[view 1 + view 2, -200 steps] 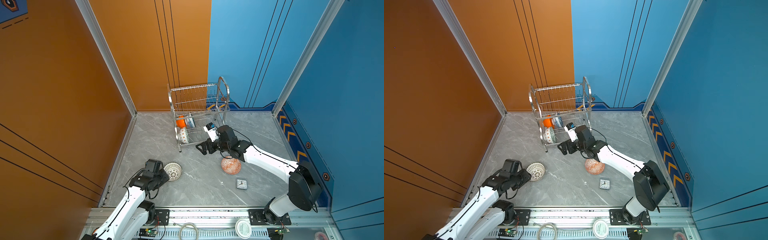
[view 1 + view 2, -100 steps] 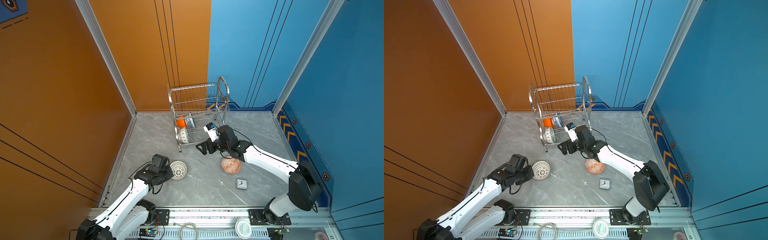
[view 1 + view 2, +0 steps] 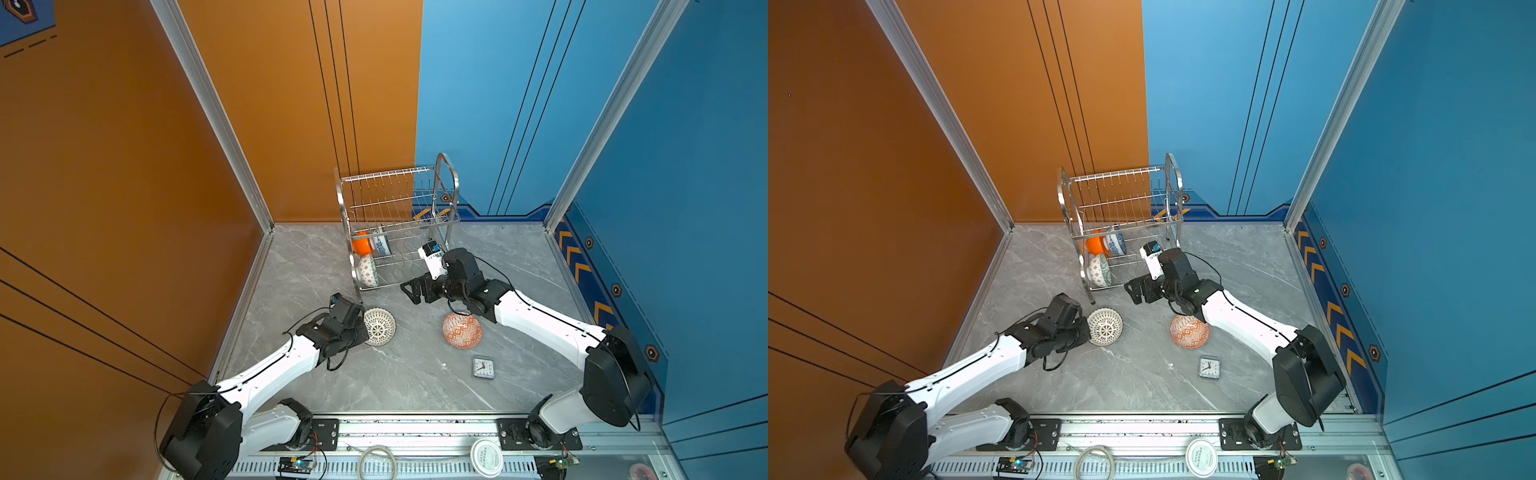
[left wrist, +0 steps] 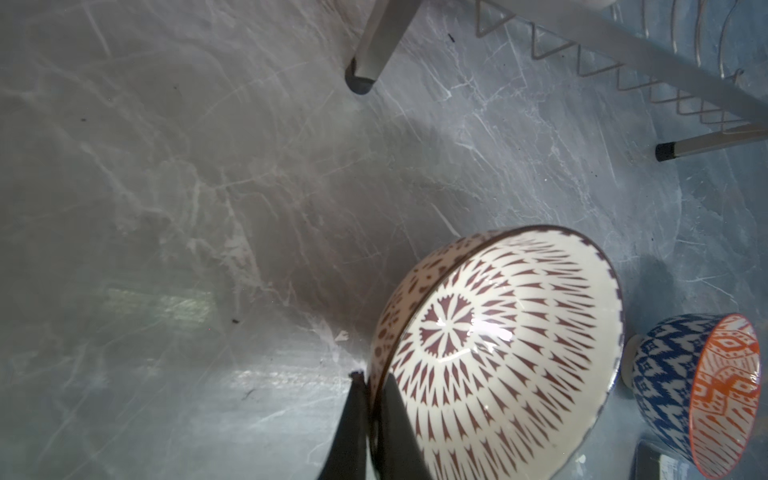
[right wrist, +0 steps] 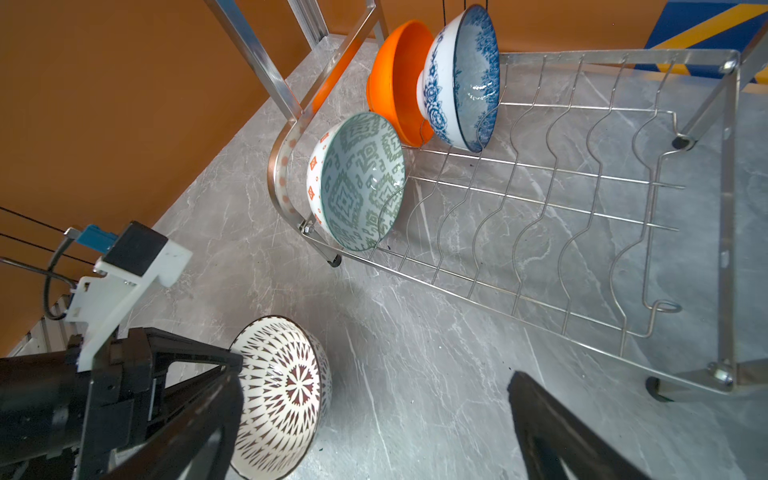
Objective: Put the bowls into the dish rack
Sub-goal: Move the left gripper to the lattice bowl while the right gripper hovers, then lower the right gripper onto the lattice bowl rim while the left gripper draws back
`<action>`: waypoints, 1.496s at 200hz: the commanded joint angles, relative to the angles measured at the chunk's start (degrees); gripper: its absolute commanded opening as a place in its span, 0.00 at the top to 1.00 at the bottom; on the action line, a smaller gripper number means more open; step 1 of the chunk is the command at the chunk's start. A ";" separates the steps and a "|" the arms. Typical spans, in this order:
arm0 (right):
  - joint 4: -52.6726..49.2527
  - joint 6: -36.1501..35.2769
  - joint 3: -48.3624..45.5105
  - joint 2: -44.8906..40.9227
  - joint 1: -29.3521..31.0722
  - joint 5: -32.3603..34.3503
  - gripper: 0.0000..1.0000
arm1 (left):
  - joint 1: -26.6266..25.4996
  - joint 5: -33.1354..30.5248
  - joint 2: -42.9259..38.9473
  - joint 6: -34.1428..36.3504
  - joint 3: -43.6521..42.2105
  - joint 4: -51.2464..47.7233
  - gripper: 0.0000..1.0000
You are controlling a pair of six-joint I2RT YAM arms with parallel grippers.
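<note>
I had both top views set high, looking steeply down on the grey marbled tabletop [image 3: 415, 386] [image 3: 1133, 374], far enough off to hold the whole two-tier silver steel-wire dish rack [image 3: 392, 208] [image 3: 1121, 203]; the pair shared nearly the entire scene; my left wrist view sat close over the white round bowl with a dark lattice pattern [image 4: 498, 353], facing the rack's feet; my right wrist view looked down across the rack's lower shelf and shared that bowl [image 5: 282, 395].
</note>
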 commanded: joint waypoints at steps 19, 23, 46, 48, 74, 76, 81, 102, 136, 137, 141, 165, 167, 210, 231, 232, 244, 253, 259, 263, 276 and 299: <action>-3.81 -0.41 -0.46 -1.16 -0.28 4.29 0.00 | -1.79 -2.04 4.28 0.19 5.09 5.73 0.86; -4.02 -0.50 -0.48 -1.17 -0.23 4.39 0.00 | -1.78 -1.88 4.73 0.20 5.22 6.15 0.86; -4.40 -0.69 -0.51 -1.13 -0.15 4.88 0.00 | -2.01 -1.44 6.61 0.20 5.84 7.00 0.80; -4.39 -0.70 -0.49 -1.17 -0.14 4.90 0.00 | -2.11 -1.39 6.78 0.20 5.86 7.05 0.80; -4.87 -0.97 -0.09 -0.85 0.24 4.55 0.00 | -2.18 -1.06 6.89 0.51 5.96 7.21 0.79; -4.99 -1.03 -0.01 -0.83 0.28 4.62 0.00 | -2.22 -1.13 6.87 0.54 5.92 7.19 0.78; -5.41 -1.34 0.30 -0.65 0.58 4.81 0.00 | -2.22 -1.29 6.51 0.65 5.75 7.12 0.78; -7.59 -3.35 1.19 0.00 2.22 7.41 0.00 | -1.88 -1.66 4.91 0.78 4.88 7.18 0.78; -10.73 -7.17 1.04 0.58 7.37 11.58 0.00 | -0.14 -1.37 0.36 1.57 2.74 6.46 0.64; -10.73 -7.32 0.97 0.58 7.53 11.76 0.00 | -0.04 -1.40 0.14 1.59 2.65 6.34 0.64; -10.99 -7.88 0.86 0.59 8.19 12.21 0.00 | 0.49 -1.41 -0.89 1.77 2.41 5.87 0.62; -12.27 -10.10 0.37 1.05 12.19 15.68 0.00 | 5.29 -0.73 -9.45 2.68 -0.45 3.88 0.30; -12.38 -10.17 0.37 1.16 12.54 15.77 0.00 | 5.89 -0.60 -10.18 2.67 -0.67 3.70 0.26; -15.13 -12.44 4.44 6.82 18.21 16.65 0.02 | 19.56 9.85 -23.29 1.48 -5.43 1.73 0.02; -17.14 -14.52 8.38 11.67 20.97 18.16 0.07 | 23.45 14.74 -25.86 -0.15 -7.96 3.27 0.02; -17.33 -14.56 8.68 11.97 21.09 18.26 0.07 | 23.62 14.96 -25.93 -0.24 -8.11 3.38 0.02; -19.41 -15.60 11.80 15.50 22.26 19.74 0.14 | 25.39 17.32 -26.65 -1.08 -9.40 4.45 0.02; -20.32 -16.21 13.66 17.75 22.78 20.56 0.18 | 26.25 18.57 -27.08 -1.45 -10.28 5.08 0.02; -20.78 -16.47 14.89 18.99 23.04 21.01 0.21 | 26.77 19.30 -27.29 -1.60 -10.78 5.47 0.02; -21.15 -16.63 15.58 19.79 23.18 21.10 0.24 | 27.06 19.74 -27.48 -1.69 -11.02 5.61 0.02; -21.98 -16.96 17.32 21.78 23.48 21.52 0.32 | 28.02 20.92 -27.77 -1.60 -11.45 5.85 0.02; -22.74 -16.94 19.10 24.09 23.49 21.57 0.43 | 29.52 22.29 -28.38 -1.28 -11.90 5.86 0.02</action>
